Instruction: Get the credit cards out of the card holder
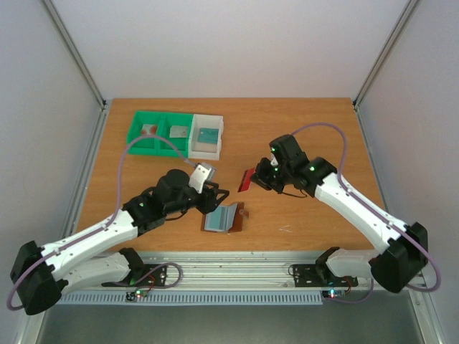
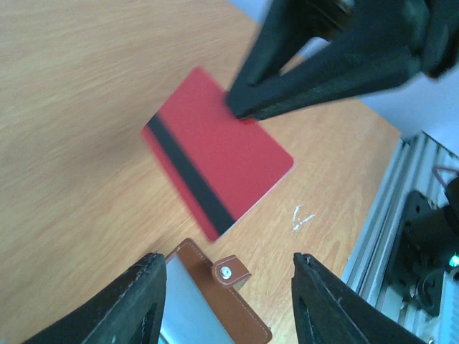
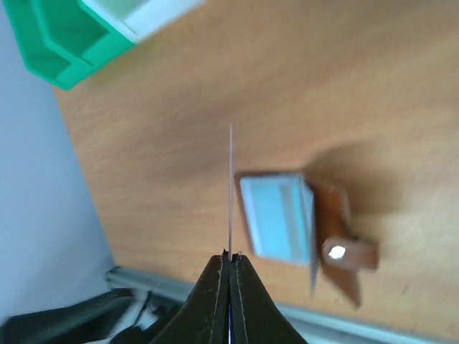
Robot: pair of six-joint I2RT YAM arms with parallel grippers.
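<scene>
Right tool (image 1: 258,178) pinched shut on red card (image 2: 215,161), arm raised, left tool (image 2: 229,266) half-open, empty, over card holder (image 1: 224,218)

orange-brown wooden table (image 2: 79,107): matt, fine grain
red plastic card (image 2: 229,165): smooth, faint sheen
brown leather-like card holder (image 2: 204,266): stitched edges

TEXT: we can read none | red card (image 2: 215,165): we see a plain red face with one black stripe, no lettering or number | card holder (image 1: 222,219): no brand or stamp we can make out | cards (image 1: 178,131) in green bin (image 1: 163,115) and white bin (image 1: 221,132): too small for us to read
</scene>
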